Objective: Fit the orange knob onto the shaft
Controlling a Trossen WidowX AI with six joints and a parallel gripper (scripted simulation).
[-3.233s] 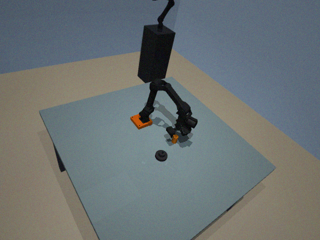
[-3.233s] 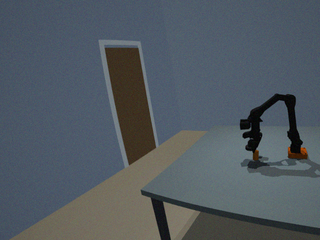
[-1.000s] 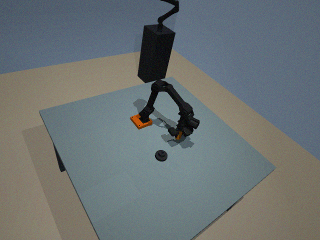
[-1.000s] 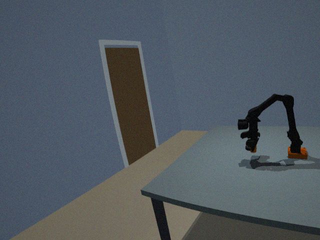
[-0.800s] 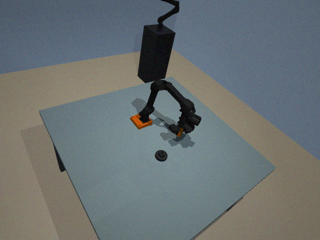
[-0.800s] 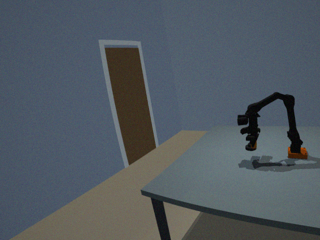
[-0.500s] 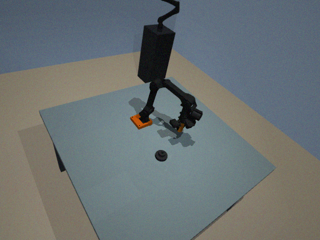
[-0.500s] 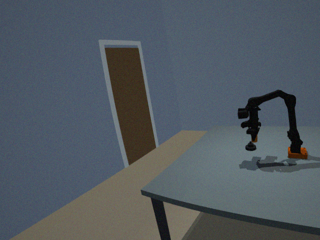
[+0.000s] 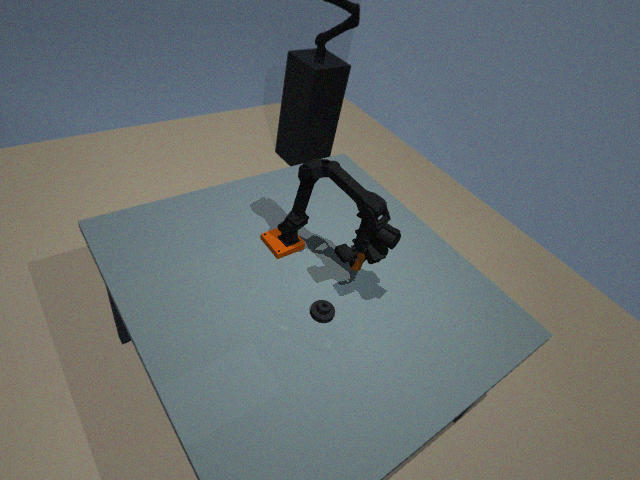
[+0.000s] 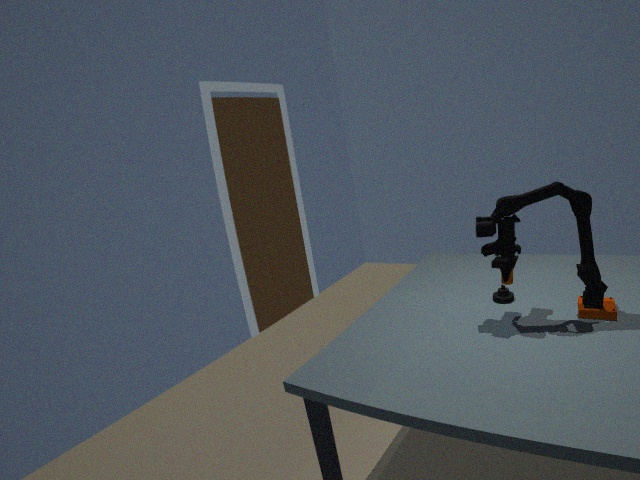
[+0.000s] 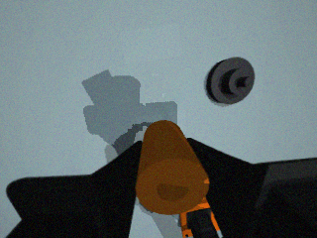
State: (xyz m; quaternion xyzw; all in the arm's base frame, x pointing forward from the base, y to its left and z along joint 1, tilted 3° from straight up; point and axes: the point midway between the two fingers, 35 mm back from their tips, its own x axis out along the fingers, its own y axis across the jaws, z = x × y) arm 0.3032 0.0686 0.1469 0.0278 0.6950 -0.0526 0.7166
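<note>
My gripper (image 9: 357,257) (image 10: 507,276) (image 11: 163,143) is shut on the orange knob (image 9: 358,263) (image 10: 510,277) (image 11: 170,174), one finger on each side, and holds it above the table. In the wrist view the knob's near end shows a darker D-like patch; its hole is hidden. The dark round pedestal (image 9: 316,316) (image 10: 503,298) (image 11: 233,64) stands on the table, apart from the knob, at the upper right of the wrist view. Its short dark shaft (image 9: 323,305) (image 10: 503,287) (image 11: 242,82) points up. The shaft's flat side cannot be made out.
The arm's orange base (image 9: 278,250) (image 10: 597,312) is bolted on the pale blue table (image 9: 232,361) (image 10: 413,361). A tall dark block (image 9: 310,108) stands beyond the table's far edge. The arm's shadow falls on the table below the gripper.
</note>
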